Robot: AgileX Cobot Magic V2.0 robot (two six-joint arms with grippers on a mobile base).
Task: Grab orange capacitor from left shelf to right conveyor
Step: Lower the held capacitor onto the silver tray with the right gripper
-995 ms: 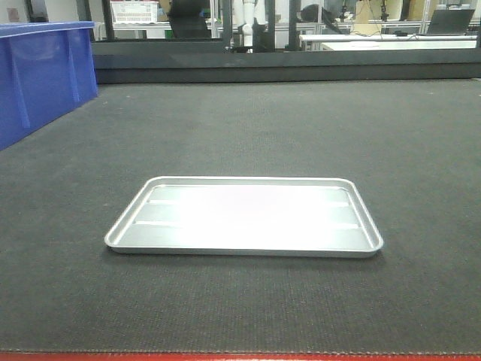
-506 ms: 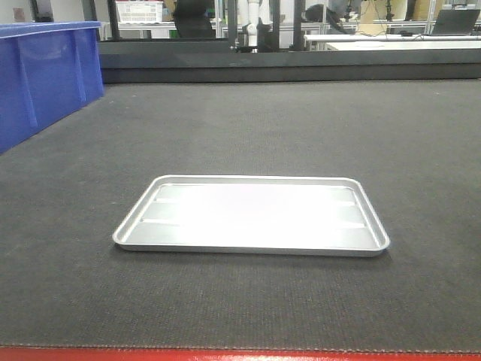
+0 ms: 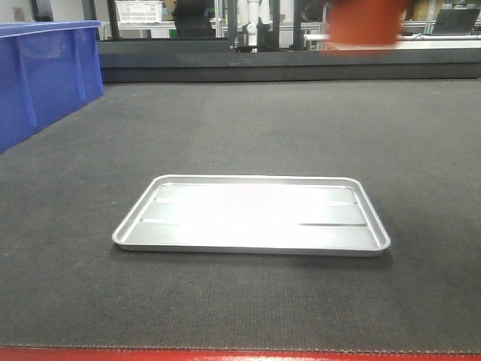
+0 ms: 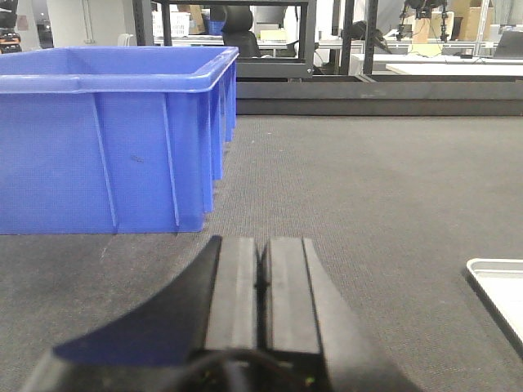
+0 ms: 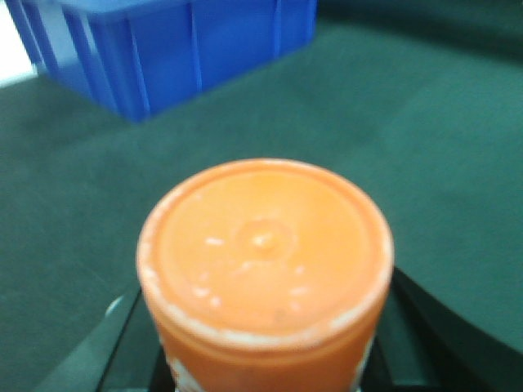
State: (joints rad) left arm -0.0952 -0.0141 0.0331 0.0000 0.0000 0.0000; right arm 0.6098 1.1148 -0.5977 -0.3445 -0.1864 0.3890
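Item: orange capacitor (image 5: 265, 245), one piece, clenched in my right claw (image 5: 263, 371), whose dark fingers (image 5: 122, 343) show low on either side of the can. Location: aloft over the right conveyor (image 3: 240, 128); in the front view it is an orange blur (image 3: 364, 21) at the top edge, right of centre, beyond the far right corner of the steel tray (image 3: 124, 235). Orientation: long axis upright and seen at a slant from above by my wrist camera, so the flat top shows and the belt lies directly under the base; by my judgement the setting-down is a plain descent along that axis. Nearer arm: the right, already holding it. My left claw (image 4: 261, 282) is low over the belt beside the blue bin (image 4: 114, 139), pads pressed together on nothing. Appearance: bright orange, round cap with a small central dimple, a pale scuffed rim and a few white flecks; a trace of white on the side, no print legible. Left shelf: not in view. Red side frame (image 3: 240, 356): a strip along the belt's near edge.
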